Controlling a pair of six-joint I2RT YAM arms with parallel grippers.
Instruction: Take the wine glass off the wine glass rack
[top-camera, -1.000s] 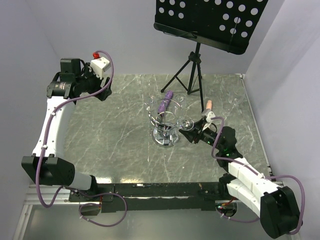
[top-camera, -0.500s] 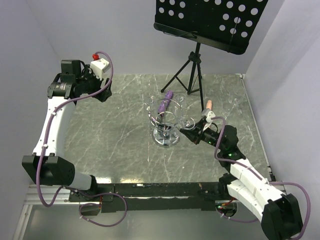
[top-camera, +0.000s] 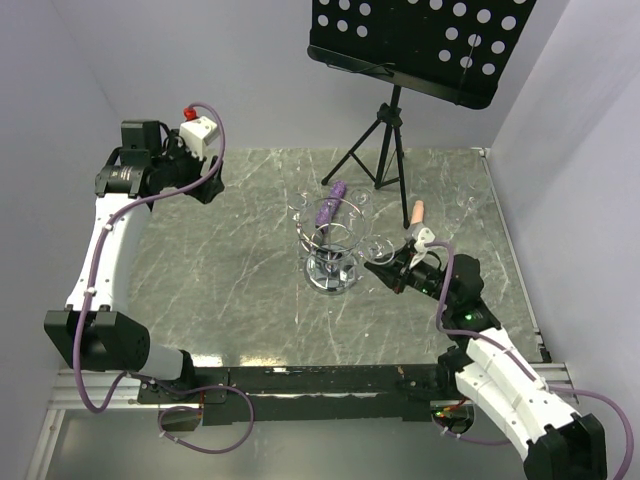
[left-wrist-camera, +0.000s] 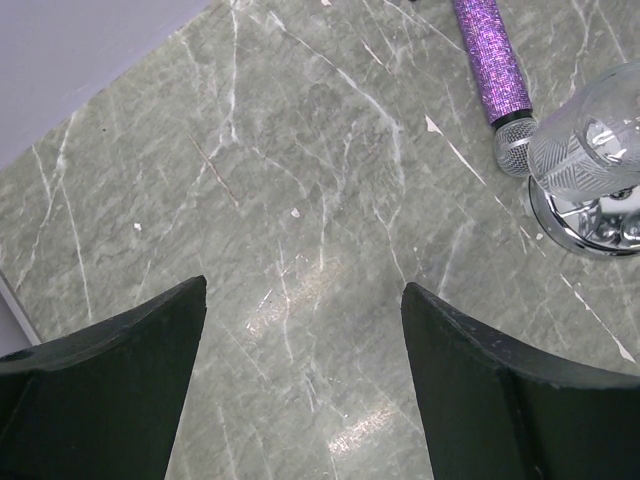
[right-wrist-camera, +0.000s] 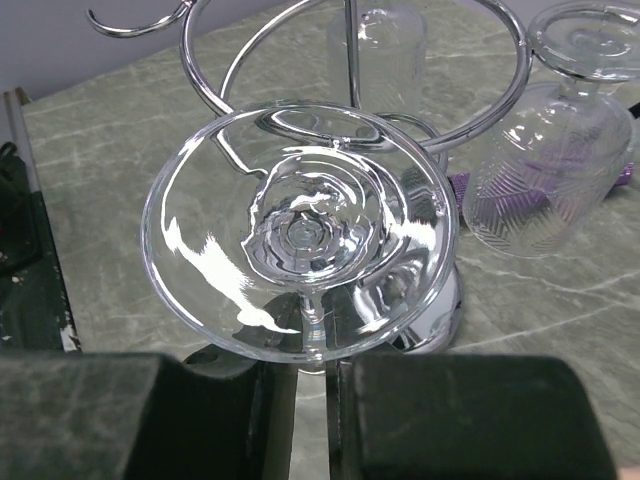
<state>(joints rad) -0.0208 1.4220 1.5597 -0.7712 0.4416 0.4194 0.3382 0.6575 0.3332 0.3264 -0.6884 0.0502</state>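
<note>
Robot lab cell, pale bare walls (top-camera: 250, 80), grey marbled table (top-camera: 230, 290), metal mounting rail (top-camera: 300, 383)

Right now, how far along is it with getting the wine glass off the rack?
Done: the right claw is shut on the stem of the wine glass. In hand: the glass is held beside the wine glass rack; whether it's clear of the wire loops, I can't tell. Left: drawing it away. The left claw hangs open.

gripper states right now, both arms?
Left gripper: open, holding nothing.
Right gripper: closed on the stem of the wine glass.
</note>
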